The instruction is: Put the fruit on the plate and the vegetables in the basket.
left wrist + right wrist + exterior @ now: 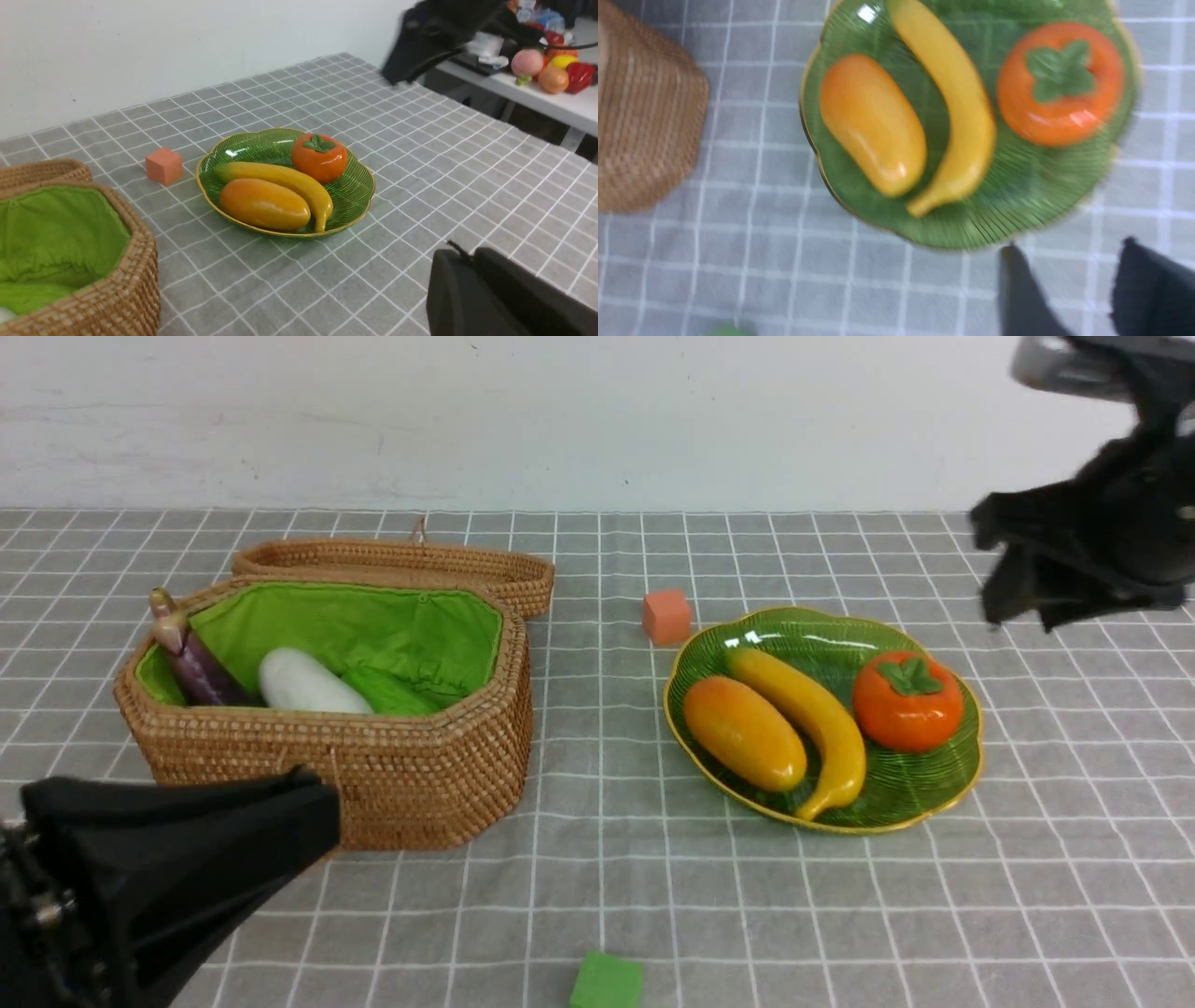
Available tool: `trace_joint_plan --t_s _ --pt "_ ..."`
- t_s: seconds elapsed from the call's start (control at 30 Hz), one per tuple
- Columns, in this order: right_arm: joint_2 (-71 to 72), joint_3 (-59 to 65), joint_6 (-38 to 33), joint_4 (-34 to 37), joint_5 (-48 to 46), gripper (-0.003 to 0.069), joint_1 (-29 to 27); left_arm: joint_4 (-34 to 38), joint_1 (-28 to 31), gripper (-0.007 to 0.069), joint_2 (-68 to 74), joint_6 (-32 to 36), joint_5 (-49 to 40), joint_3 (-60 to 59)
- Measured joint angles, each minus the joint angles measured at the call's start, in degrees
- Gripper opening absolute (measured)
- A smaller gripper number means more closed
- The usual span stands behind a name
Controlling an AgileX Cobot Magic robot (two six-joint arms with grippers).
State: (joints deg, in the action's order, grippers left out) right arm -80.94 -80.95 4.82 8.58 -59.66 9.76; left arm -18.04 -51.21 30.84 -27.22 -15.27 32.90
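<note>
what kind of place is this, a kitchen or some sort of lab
Probably a robot test bench, not a kitchen: glossy toy fruit like the banana on a checked tablecloth, black robot arms, and a side table stocked with more toy produce.

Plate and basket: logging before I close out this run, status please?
Left gripper shut, empty; right gripper open, empty, above the table. Mango, banana, persimmon on plate. Eggplant, radish in basket.
</note>
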Motion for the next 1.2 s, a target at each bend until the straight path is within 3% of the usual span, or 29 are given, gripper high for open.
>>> trace_joint_plan --t_s 0.13,0.2,0.47,0.63,0.77,0.87,1.03,1.2 --pt "16.5 12.12 0.0 -1.87 -2.94 0.0028 0.0 -0.21 0.0 0.0035 -7.43 -4.14 2.29 -9.16" --pt "22.53 17.05 0.0 -1.88 -3.86 0.0001 0.0 -0.21 0.0 0.0036 -9.65 -5.92 4.53 -12.07" --pt "49.31 38.81 4.18 -1.88 -4.3 -0.0002 0.0 -0.36 0.0 0.0042 -12.0 -8.35 8.53 -15.87" --pt "59.95 47.86 5.39 -3.34 6.8 0.0006 0.0 -0.36 0.0 0.005 -12.0 -8.48 6.01 -15.87" --pt "62.9 54.15 7.56 -3.59 20.41 0.0019 0.0 -0.36 0.0 0.0053 -12.0 -8.52 4.41 -15.87" --pt "63.08 57.66 7.82 -4.73 24.44 0.0028 0.0 -0.36 0.0 0.0057 -12.0 -8.52 4.05 -15.87" --pt "63.1 61.37 7.81 -5.01 25.17 0.0034 0.0 -0.36 0.0 0.006 -12.0 -8.54 4.05 -15.87" --pt "64.16 65.74 7.97 -10.22 26.83 0.0021 -0.19 -0.36 0.0 0.006 -12.0 -8.54 3.94 -15.87"
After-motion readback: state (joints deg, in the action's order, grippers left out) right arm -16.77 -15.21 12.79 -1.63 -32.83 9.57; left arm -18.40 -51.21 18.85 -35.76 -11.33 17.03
